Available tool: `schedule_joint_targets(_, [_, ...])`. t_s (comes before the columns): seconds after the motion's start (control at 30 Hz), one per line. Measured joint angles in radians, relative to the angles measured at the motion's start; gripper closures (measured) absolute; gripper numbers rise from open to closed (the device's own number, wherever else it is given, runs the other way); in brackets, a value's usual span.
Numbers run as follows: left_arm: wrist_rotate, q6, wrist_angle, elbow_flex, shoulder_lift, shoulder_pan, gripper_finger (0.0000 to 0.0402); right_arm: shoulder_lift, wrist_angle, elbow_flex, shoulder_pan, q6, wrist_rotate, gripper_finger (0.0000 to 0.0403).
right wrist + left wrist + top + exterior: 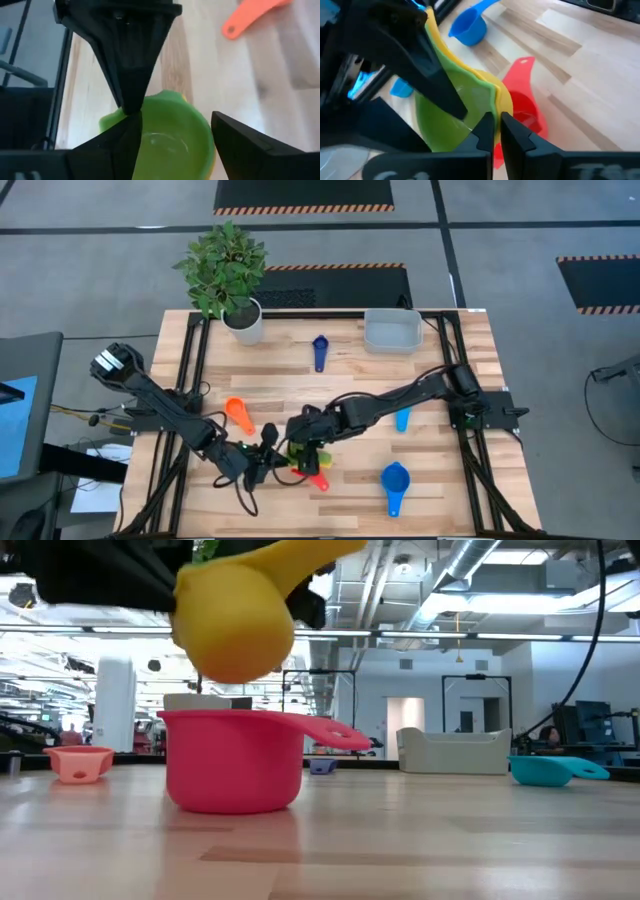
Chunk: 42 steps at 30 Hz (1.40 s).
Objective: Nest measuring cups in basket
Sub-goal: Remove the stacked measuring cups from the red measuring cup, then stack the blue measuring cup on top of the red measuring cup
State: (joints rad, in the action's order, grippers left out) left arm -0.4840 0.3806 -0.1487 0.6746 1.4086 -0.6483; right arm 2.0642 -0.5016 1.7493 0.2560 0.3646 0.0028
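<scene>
A green cup (452, 117) sits nested in a yellow cup (235, 625). The pair hangs tilted just above the red cup (235, 762), which stands on the table near its front edge. My left gripper (497, 131) is shut on the pair's rim. My right gripper (175, 117) is open; one finger (420, 65) reaches into the green cup (172, 135) and the other stands outside it. The orange cup (238, 415), dark blue cup (320, 352), light blue cup (402, 420) and blue cup (395, 483) lie apart on the table. The basket (392, 331) stands at the far edge. My left gripper pinches the rim (496, 106) of the nested green and yellow cups, one finger inside the green cup and one outside the yellow one. The pair is lifted clear and tilted, the yellow handle (320, 555) pointing up. My right gripper has one fingertip (131, 120) at the green cup's inner wall; whether it touches, I cannot tell.
A potted plant in a white pot (243, 322) stands at the far left corner. Black frame rails (190, 370) run along both sides of the table. Bare wood lies between the dark blue cup and the basket, and along the near right part.
</scene>
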Motion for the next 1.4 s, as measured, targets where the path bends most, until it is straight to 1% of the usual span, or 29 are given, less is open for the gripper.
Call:
schedule_joint_targets(0.1, [-0.016, 0.001, 0.046, 0.000, -0.033, 0.007, 0.0400, -0.037, -0.083, 0.000, 0.012, 0.008, 0.109, 0.0143])
schedule_joint_targets(0.17, [-0.049, -0.010, 0.125, 0.000, -0.048, 0.011, 0.0400, -0.055, -0.167, 0.001, 0.022, 0.034, 0.206, 0.0143])
schedule_joint_targets(0.23, [-0.087, -0.036, 0.221, 0.000, -0.050, 0.020, 0.0400, -0.061, -0.263, 0.001, 0.031, 0.058, 0.260, 0.0143])
schedule_joint_targets(0.33, [-0.117, -0.109, 0.352, -0.003, -0.049, 0.052, 0.0400, -0.060, -0.383, -0.002, 0.045, 0.109, 0.258, 0.0143])
schedule_joint_targets(0.43, [-0.109, -0.149, 0.366, -0.030, -0.048, 0.107, 0.0400, -0.060, -0.464, -0.004, 0.062, 0.179, 0.259, 0.0143])
schedule_joint_targets(0.57, [-0.037, -0.123, 0.323, -0.083, -0.048, 0.178, 0.0400, -0.062, -0.506, -0.052, 0.091, 0.234, 0.266, 0.0143])
schedule_joint_targets(0.63, [0.018, -0.118, 0.300, -0.107, -0.048, 0.214, 0.0400, -0.087, -0.513, -0.105, 0.108, 0.273, 0.269, 0.0143])
schedule_joint_targets(0.7, [0.050, -0.116, 0.281, -0.123, -0.048, 0.240, 0.0400, -0.119, -0.515, -0.166, 0.125, 0.337, 0.269, 0.0143])
schedule_joint_targets(0.8, [0.059, -0.116, 0.278, -0.127, -0.048, 0.255, 0.0399, -0.185, -0.509, -0.269, 0.158, 0.450, 0.278, 0.0143])
schedule_joint_targets(0.87, [0.060, -0.116, 0.274, -0.127, -0.048, 0.259, 0.0392, -0.248, -0.508, -0.328, 0.184, 0.556, 0.300, 0.0143])
schedule_joint_targets(0.97, [0.059, -0.115, 0.256, -0.127, -0.048, 0.259, 0.0369, -0.340, -0.506, -0.403, 0.233, 0.760, 0.311, 0.0143])
schedule_joint_targets(1.07, [0.059, -0.115, 0.253, -0.127, -0.048, 0.259, 0.0336, -0.398, -0.507, -0.455, 0.296, 0.940, 0.309, 0.0143])
schedule_joint_targets(1.17, [0.027, -0.124, 0.253, -0.127, -0.048, 0.258, 0.0304, -0.416, -0.542, -0.476, 0.349, 1.075, 0.245, 0.0143])
schedule_joint_targets(1.3, [-0.082, -0.160, 0.271, -0.104, -0.048, 0.245, 0.0269, -0.409, -0.558, -0.475, 0.421, 1.253, 0.170, 0.0143])
schedule_joint_targets(1.4, [-0.154, -0.193, 0.272, -0.079, -0.049, 0.223, 0.0249, -0.381, -0.561, -0.475, 0.463, 1.336, 0.125, 0.0143])
